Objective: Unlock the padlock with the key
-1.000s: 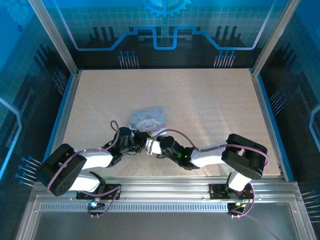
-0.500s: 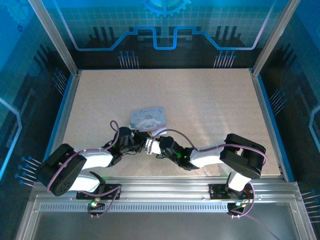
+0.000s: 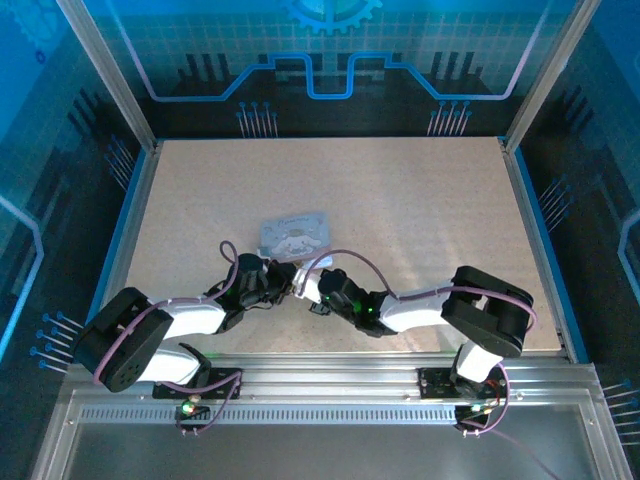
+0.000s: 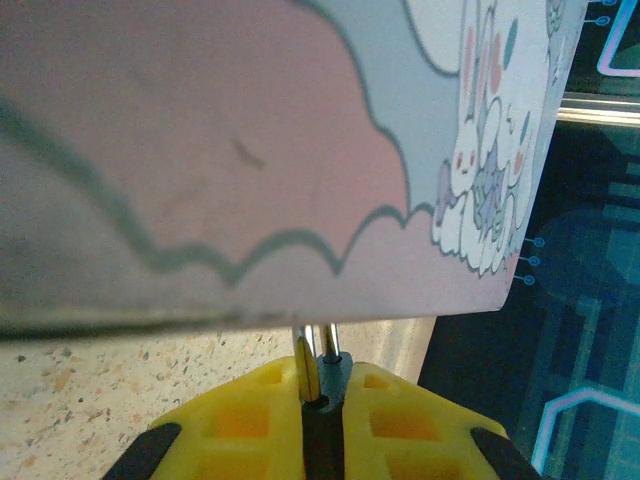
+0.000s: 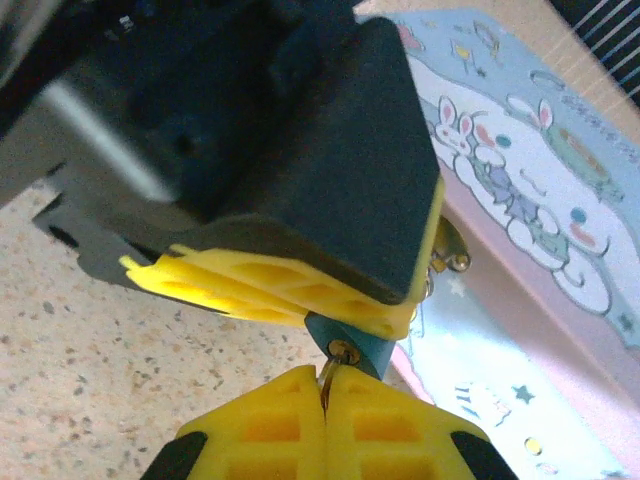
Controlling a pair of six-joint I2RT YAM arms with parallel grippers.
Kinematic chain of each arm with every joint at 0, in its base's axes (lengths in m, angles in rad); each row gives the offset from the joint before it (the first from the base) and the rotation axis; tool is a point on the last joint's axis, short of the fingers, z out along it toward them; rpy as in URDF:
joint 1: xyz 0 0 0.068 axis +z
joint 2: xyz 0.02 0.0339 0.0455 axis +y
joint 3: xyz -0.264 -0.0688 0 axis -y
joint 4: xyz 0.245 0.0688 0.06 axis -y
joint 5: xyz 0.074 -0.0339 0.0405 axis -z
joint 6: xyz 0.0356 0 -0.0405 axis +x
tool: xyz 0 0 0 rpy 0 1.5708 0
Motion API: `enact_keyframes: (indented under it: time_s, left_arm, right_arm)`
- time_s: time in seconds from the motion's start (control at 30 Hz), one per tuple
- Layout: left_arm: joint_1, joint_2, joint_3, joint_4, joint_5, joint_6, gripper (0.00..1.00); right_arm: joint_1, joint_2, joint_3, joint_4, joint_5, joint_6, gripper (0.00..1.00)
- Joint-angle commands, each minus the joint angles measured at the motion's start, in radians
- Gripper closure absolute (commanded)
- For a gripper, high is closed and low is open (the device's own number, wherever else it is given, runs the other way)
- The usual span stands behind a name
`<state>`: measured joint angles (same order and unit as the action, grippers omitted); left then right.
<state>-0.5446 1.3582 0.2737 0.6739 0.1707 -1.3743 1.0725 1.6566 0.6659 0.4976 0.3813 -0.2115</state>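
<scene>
- Your left hand [image 4: 322,382] is pressed together on the padlock [image 5: 356,344]. In the right wrist view, the small dark blue-grey body sticks out from between its yellow fingers [image 5: 290,292].
- In the left wrist view, a slim silvery piece [image 4: 328,343] stands up from the narrow gap between those fingers, with a thin brass-coloured sliver right beside it.
- Your right hand [image 5: 325,398] is also pressed together. Its two yellow pads meet with no gap you can see, and they pinch the key [image 5: 329,373], a thin brass strip that runs up to a small brass ring on the padlock's body.
- The key touches the padlock at that ring. You cannot tell from these views how far it sits inside.
- From above, your two hands meet tip to tip on the near half of the table [image 3: 420,210], a little left of its middle, and the padlock is hidden between them.
- The tin box [image 3: 297,233], grey-blue with a cartoon rabbit picture on its lid, lies flat just beyond the hands. Its near edge is close to the left hand's fingertips, and it looms large in both wrist views.
- The padlock is just beside the box's near side, on your side of it. You cannot tell whether it rests on the table or hangs a little above it.
- Both arms lie low and stretched inward from their bases, the left from the near-left and the right from the near-right.
</scene>
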Motion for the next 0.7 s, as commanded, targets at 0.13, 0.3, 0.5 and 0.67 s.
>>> enact_keyframes:
  time_s: [0.13,0.3,0.5,0.67]
  left_arm:
    - [-0.011,0.006,0.022,-0.005,0.068,-0.023,1.0]
    - [-0.012,0.018,0.025,0.006,0.068,-0.02,1.0]
    - [-0.017,0.035,0.026,0.019,0.069,-0.022,1.0]
    - [-0.017,0.045,0.027,0.025,0.069,-0.023,1.0]
  right_arm:
    - [-0.077,-0.057,0.076,-0.123,-0.18,0.395,1.0]
    - [-0.108,-0.057,0.073,-0.119,-0.286,0.571,1.0]
    - [-0.14,-0.038,0.075,-0.097,-0.369,0.717,1.0]
    - [-0.151,-0.008,0.077,-0.073,-0.409,0.797,1.0]
